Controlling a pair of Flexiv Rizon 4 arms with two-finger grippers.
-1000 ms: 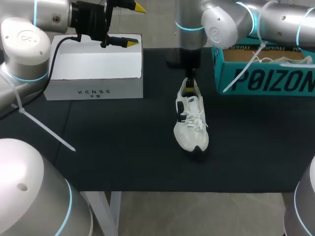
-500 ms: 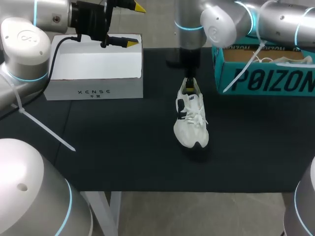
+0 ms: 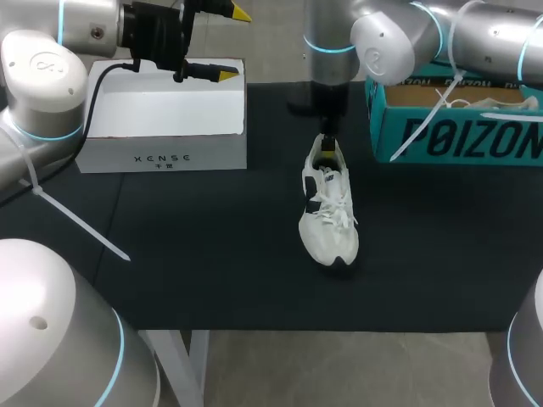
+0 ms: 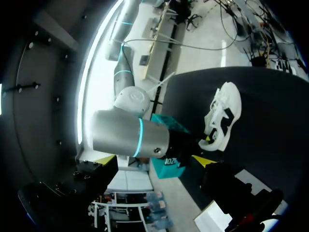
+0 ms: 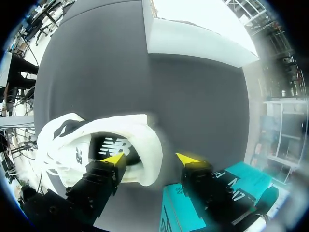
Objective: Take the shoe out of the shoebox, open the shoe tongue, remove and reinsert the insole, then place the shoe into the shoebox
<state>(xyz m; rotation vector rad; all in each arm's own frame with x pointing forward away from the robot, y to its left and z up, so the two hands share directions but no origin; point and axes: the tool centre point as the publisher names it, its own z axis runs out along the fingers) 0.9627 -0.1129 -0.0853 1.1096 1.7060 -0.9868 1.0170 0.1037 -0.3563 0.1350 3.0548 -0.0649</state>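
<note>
White shoe [image 3: 329, 212] on the tabletop [image 3: 212, 254], with its heel collar between the spread fingers of the right end effector [image 5: 150, 157]: one inside the opening, one outside. Teal shoebox [image 3: 458, 127] just beside it. Left end effector [image 3: 233, 44] spread, empty, over a white box [image 3: 161, 119].

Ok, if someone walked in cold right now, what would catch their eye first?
The white shoe lies alone in the middle of the black table, with the right gripper open at its heel, one finger inside the opening and the other outside. Next come the teal shoebox at the far right and the left gripper, open above the white box at the far left.
</note>
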